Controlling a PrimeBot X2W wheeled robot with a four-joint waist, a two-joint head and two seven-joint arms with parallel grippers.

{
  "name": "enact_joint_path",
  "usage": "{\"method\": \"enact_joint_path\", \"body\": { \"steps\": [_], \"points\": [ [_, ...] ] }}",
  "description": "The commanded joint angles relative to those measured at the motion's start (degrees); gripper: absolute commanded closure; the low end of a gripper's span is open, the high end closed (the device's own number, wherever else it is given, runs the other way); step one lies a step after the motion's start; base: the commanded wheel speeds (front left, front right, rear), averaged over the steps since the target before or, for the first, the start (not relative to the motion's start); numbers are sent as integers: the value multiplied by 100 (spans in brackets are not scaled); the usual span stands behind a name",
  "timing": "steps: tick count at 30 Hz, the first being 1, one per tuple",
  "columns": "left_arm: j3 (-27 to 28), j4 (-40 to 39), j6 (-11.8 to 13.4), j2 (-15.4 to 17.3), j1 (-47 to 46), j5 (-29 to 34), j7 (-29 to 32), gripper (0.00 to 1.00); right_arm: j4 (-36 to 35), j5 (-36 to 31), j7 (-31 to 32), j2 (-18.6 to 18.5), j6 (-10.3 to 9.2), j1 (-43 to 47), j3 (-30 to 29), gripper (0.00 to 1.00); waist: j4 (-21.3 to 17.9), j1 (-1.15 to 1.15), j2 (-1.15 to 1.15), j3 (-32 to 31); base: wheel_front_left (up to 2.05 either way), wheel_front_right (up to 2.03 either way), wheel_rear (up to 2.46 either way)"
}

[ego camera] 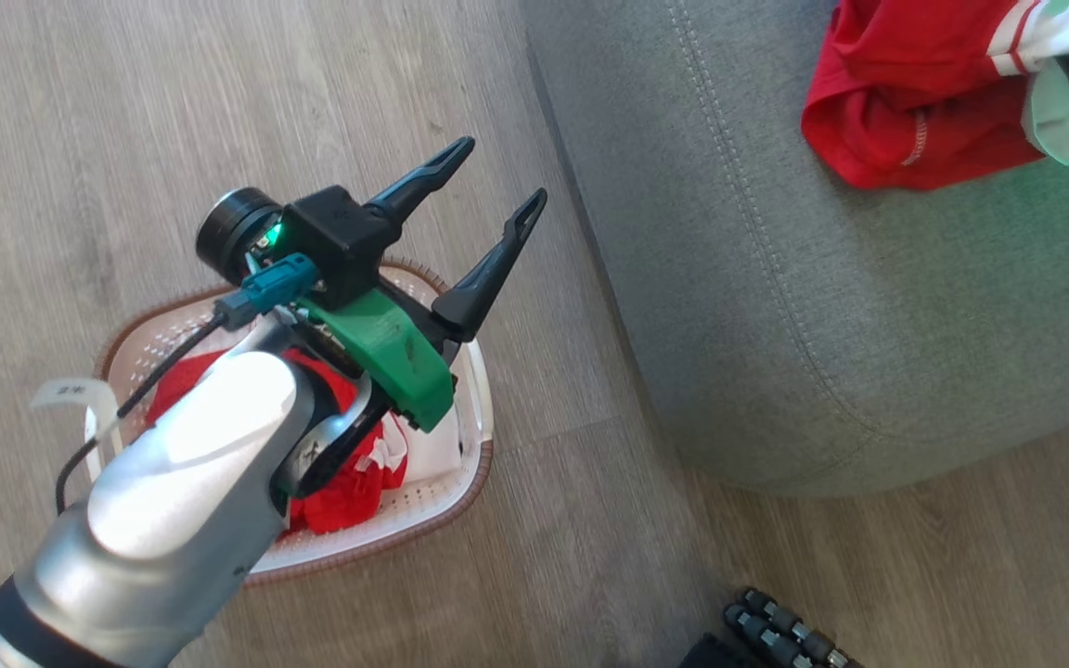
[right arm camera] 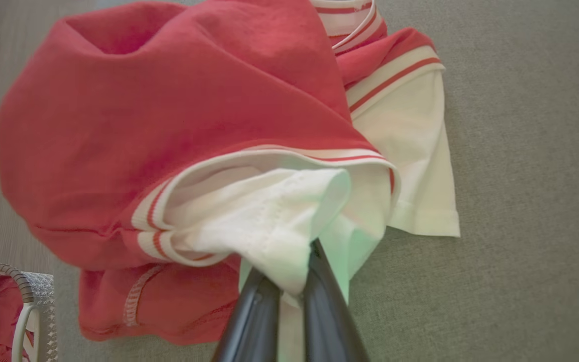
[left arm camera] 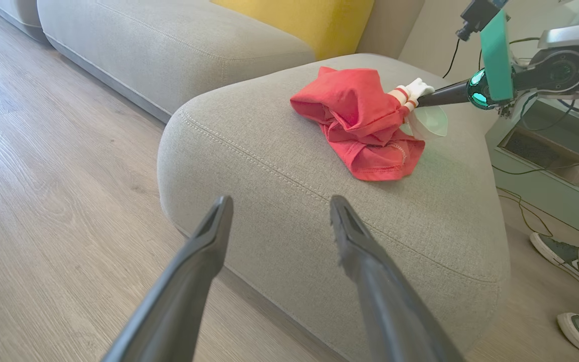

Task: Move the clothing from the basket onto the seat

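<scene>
The white basket (ego camera: 471, 464) stands on the floor with red clothing (ego camera: 349, 496) bunched inside. My left gripper (ego camera: 502, 172) hovers above the basket's far end, open and holding nothing, its fingers aimed toward the grey seat (ego camera: 822, 306). One red and white jersey (ego camera: 906, 93) lies crumpled on the seat. My right gripper (right arm camera: 289, 271) is shut on that jersey's (right arm camera: 169, 125) white sleeve, low over the seat (right arm camera: 520, 201). In the left wrist view the open left gripper (left arm camera: 280, 201) faces the seat (left arm camera: 294, 166), the jersey (left arm camera: 360, 115) and the right gripper (left arm camera: 422, 99) at the sleeve.
Wooden floor (ego camera: 173, 111) surrounds the basket. A second grey cushion (left arm camera: 169, 45) and a yellow cushion (left arm camera: 294, 20) lie behind the seat. A person's shoes (left arm camera: 566, 256) stand on the floor beside it. A dark ribbed object (ego camera: 785, 635) lies near my base.
</scene>
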Motion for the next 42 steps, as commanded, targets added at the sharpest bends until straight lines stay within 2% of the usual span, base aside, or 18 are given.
{"method": "enact_joint_path", "body": {
  "steps": [1,2,3,4,13,23,33,42],
  "points": [
    [189,-181,34,111,-163,-45,-50,0,-49,58,25,-207,-2,34,44,89,-16,0,0,-47,0,0,0],
    [189,-172,39,109,-154,-52,-58,0,-48,78,44,-213,-2,23,72,60,-27,0,0,-75,0,0,0],
    [187,-162,43,106,-143,-60,-69,0,-49,95,63,-220,-2,15,101,8,-38,0,0,-104,0,0,0],
    [186,-151,44,103,-131,-69,-82,0,-47,107,95,-227,-2,13,139,0,-50,0,0,-138,0,0,0],
    [214,-5,90,87,55,-190,-249,0,-177,305,545,-368,-2,118,504,0,-199,0,0,-605,0,0,0],
    [304,94,211,146,402,-364,-455,0,-798,459,624,-804,-2,256,845,0,-280,0,0,-1250,0,0,0],
    [372,95,347,142,719,-508,-652,0,-1558,495,-205,-1228,-2,391,752,0,-70,0,0,-1800,0,0,0],
    [503,76,512,211,1022,-651,-823,0,-2265,374,-1014,-1679,-2,959,276,0,494,0,0,-2204,0,0,0]
  ]
}}
